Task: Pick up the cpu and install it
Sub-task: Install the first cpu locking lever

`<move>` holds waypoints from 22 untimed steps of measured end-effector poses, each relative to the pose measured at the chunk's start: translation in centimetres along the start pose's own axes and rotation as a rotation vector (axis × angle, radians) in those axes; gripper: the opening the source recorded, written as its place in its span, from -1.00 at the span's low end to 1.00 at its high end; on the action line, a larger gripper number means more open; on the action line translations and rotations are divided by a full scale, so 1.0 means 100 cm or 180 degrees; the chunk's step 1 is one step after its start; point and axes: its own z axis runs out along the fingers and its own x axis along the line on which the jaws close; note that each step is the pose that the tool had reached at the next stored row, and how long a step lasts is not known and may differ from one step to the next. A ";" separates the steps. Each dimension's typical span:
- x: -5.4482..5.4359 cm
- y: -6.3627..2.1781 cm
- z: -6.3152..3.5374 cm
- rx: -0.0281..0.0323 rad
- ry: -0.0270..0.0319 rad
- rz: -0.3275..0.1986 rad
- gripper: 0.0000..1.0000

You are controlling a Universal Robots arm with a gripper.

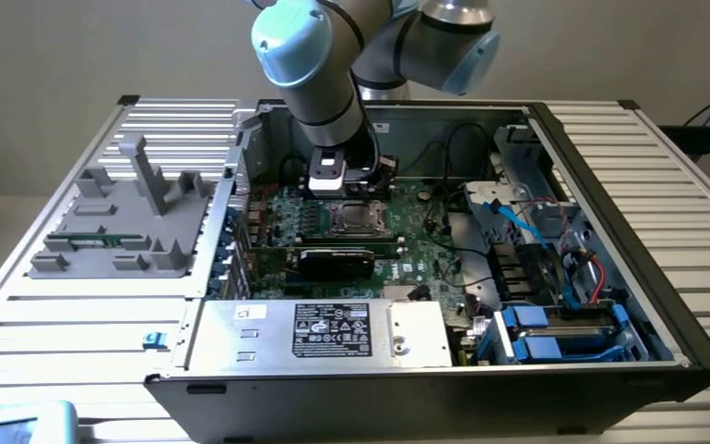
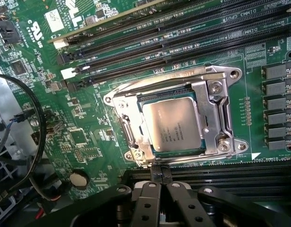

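One arm (image 1: 330, 92) hangs, claw (image 2: 160, 176) closed above cpu (image 2: 173, 124).

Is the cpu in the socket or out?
In: the cpu lies flat inside the socket frame; the shut gripper holds nothing.

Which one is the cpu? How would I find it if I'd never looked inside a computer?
Look in the open computer case at the green motherboard. Near its middle sits a shiny metal socket frame, beside the long black memory slots. The cpu is the flat silvery square lying inside that frame, with tiny printed writing on top, unlike the small dark chips around it.
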 end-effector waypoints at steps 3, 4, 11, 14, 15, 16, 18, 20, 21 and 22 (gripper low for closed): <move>0.000 -0.0001 -0.0001 0.0001 0.0001 0.0000 -0.77; 0.000 -0.0003 -0.0006 0.0001 0.0000 0.0000 -0.77; 0.003 -0.0052 -0.0144 0.0000 0.0000 0.0000 -0.77; 0.005 -0.0097 -0.0269 0.0000 0.0000 0.0000 -0.77; 0.006 -0.0112 -0.0311 0.0000 -0.0001 0.0000 -0.77; 0.007 -0.0126 -0.0353 0.0000 -0.0001 0.0000 -0.77; 0.008 -0.0154 -0.0431 0.0000 -0.0002 0.0001 -0.77; 0.009 -0.0167 -0.0481 -0.0003 -0.0011 0.0003 -0.77; 0.009 -0.0169 -0.0492 -0.0007 -0.0024 0.0006 -0.77; 0.009 -0.0171 -0.0497 -0.0012 -0.0043 0.0012 -0.77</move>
